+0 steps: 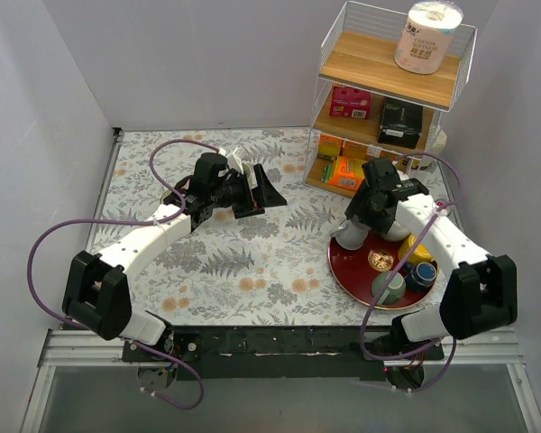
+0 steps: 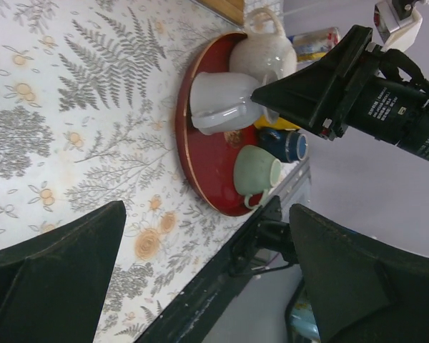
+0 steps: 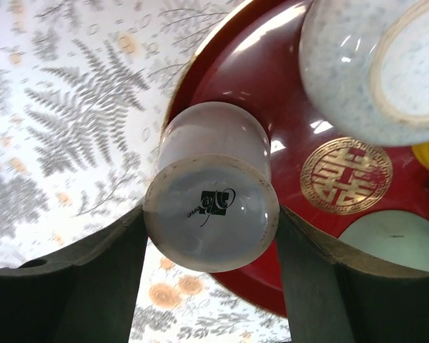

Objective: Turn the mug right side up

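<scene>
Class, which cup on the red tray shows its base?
The white mug between the right gripper's jaws, printed base showing; the green cup and blue cup sit mouth-down too.

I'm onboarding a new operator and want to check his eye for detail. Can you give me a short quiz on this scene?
1. True or false: the white mug on the red tray has its base facing up.
2. Fill in: the left gripper hangs ___ above the table.
3. Which fingers clasp the mug? A left gripper, B right gripper, C neither.
Key: 1 true; 2 open; 3 B.
</scene>
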